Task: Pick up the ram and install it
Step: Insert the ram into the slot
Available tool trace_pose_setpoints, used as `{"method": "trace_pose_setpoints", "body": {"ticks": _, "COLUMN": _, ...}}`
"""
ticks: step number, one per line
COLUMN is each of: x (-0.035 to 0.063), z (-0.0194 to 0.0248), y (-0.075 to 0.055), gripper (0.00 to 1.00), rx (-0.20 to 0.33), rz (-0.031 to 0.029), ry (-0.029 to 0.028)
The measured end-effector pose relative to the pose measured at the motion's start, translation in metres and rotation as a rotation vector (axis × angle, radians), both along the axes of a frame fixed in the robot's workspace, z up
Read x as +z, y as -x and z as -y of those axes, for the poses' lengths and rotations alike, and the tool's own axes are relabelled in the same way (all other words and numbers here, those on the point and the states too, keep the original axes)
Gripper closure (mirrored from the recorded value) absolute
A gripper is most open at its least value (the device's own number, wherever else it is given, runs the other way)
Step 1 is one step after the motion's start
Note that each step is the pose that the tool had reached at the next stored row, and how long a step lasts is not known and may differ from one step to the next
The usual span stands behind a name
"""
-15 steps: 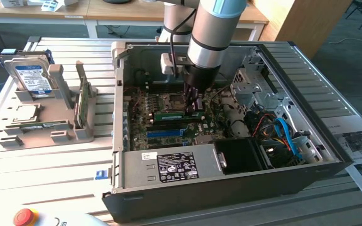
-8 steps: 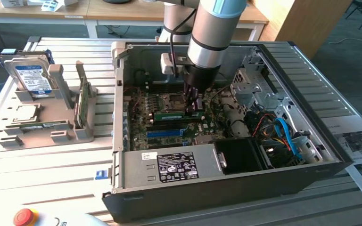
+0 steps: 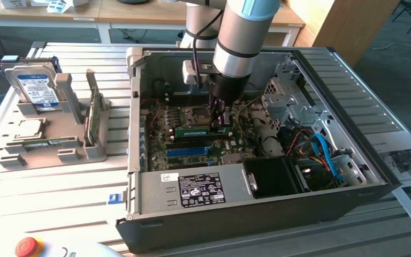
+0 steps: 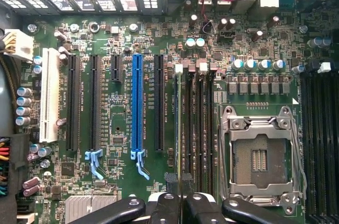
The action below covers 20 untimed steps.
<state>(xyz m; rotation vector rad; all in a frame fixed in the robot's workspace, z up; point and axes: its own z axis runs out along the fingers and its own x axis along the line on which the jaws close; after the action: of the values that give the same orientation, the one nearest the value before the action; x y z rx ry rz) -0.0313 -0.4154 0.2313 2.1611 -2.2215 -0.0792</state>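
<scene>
Exterior view first: the arm reaches straight down into the open computer case [image 3: 227, 227], which lies on its side on a slatted table [image 3: 48, 198], so the motherboard [image 3: 164, 152] faces up and can be reached from above. The gripper [image 3: 220, 122] sits low over the middle of the board, its fingers drawn narrow and pinching the ram [image 3: 193, 130]. The ram shows as a thin green stick lying level just above the board and reaching from the fingers toward the exterior view's left. In the wrist view the gripper [image 4: 180, 203] clamps the ram [image 4: 177, 123] by its flat faces, so the stick appears edge-on as a thin line. That hold seems chosen to keep the contact edge pointing down at the board. The line runs parallel to the black memory slots [image 4: 200, 128] and lies just beside them, between the slots and the long blue slot strip [image 4: 137, 102], with the CPU socket [image 4: 259, 158] on the slots' far side. Whether the ram's edge has entered a slot I cannot tell. Well apart, toward the exterior view's left, a grey parts rack [image 3: 70, 144] stands on the table holding a hard drive [image 3: 38, 88].
</scene>
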Motion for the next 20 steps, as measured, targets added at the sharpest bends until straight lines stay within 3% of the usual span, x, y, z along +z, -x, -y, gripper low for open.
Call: {"method": "trace_pose_setpoints", "body": {"ticks": 20, "x": -0.0007, "z": -0.0021, "y": 0.0007, "gripper": 0.88, "rx": -0.004, "rz": 0.0022, "ry": 0.0001}}
